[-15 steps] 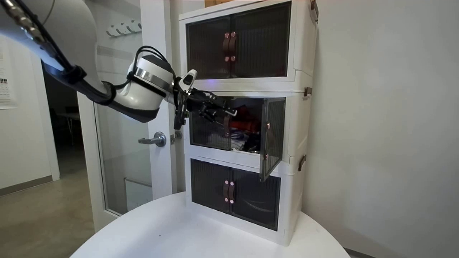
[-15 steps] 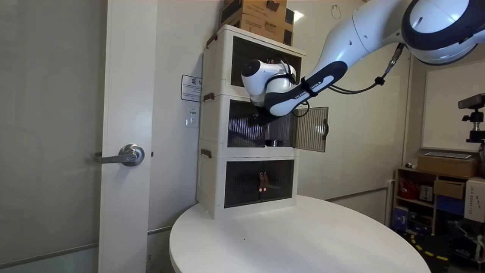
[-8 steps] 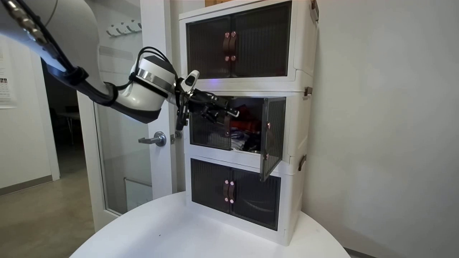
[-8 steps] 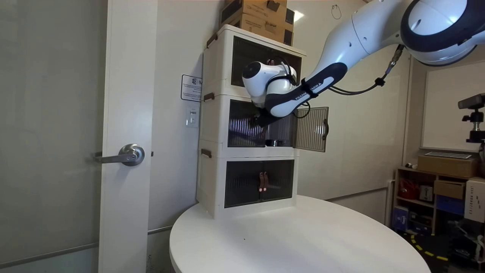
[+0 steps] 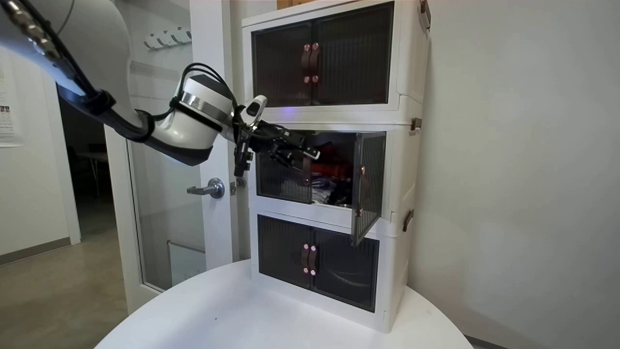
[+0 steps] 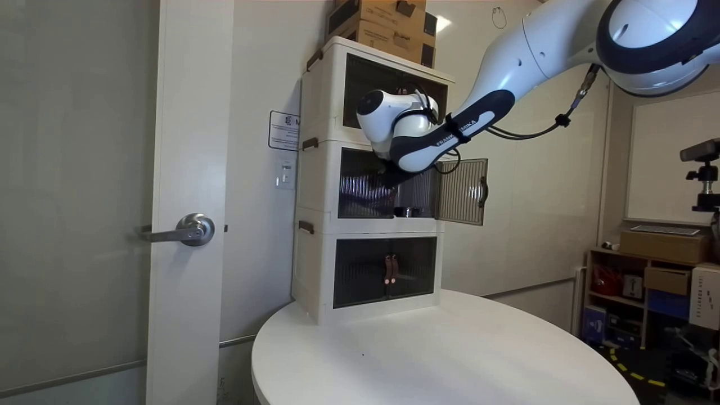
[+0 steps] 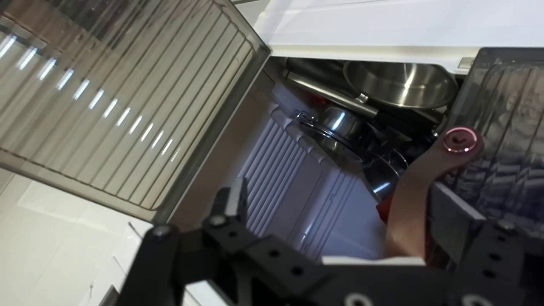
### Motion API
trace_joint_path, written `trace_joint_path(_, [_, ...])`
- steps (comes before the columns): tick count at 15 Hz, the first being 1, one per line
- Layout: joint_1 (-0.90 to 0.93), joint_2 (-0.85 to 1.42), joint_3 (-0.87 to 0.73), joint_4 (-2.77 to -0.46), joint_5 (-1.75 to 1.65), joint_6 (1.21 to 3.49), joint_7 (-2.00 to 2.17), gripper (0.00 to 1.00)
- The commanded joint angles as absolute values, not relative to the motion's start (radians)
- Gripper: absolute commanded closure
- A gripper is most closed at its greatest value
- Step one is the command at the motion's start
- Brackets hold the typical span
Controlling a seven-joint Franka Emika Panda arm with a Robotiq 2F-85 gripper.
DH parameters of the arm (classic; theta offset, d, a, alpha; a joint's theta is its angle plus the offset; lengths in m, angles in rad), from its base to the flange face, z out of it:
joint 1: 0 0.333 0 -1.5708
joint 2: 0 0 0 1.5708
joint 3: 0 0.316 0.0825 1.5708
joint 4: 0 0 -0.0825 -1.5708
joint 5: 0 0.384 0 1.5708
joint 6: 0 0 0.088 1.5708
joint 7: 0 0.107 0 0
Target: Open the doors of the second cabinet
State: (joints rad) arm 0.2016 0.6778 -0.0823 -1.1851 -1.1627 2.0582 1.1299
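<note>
The second cabinet (image 5: 334, 211) is the middle tier of a white stack. Of its smoked doors, one (image 5: 370, 184) (image 6: 464, 191) is swung outward, and it fills the upper left of the wrist view. The other door (image 5: 283, 182) (image 7: 510, 110) appears closed in its frame. A brown strap handle (image 7: 408, 204) on that closed door passes between the fingers of my gripper (image 7: 344, 208), close beside the right-hand finger (image 7: 454, 221). The jaws stand wide apart, not clamped on the strap. In an exterior view the gripper (image 5: 301, 156) hides the handle's upper part.
Metal pans (image 7: 401, 85) and red cloth (image 5: 334, 169) lie inside the middle tier. Closed door pairs front the top tier (image 5: 351, 58) and bottom tier (image 5: 286, 252). The stack stands on a round white table (image 6: 450, 354), with cardboard boxes (image 6: 394, 34) on top.
My gripper shifted very slightly toward the swung-out door, then drew back about the same small amount. Both doors have stayed where they were.
</note>
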Motion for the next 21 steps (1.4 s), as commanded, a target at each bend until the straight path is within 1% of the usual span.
trace_joint_path(1, [0.206, 0.643, -0.067, -1.243, -1.134, 2.001, 1.127, 0.0])
trace_joint_path(9, [0.212, 0.628, -0.046, -1.26, -1.083, 1.928, 1.152, 0.0])
trace_joint_path(15, [0.173, 0.584, -0.051, -1.267, -1.109, 2.017, 1.125, 0.0])
trace_joint_path(21, [0.125, 0.584, -0.02, -1.234, -1.004, 2.12, 0.987, 0.0])
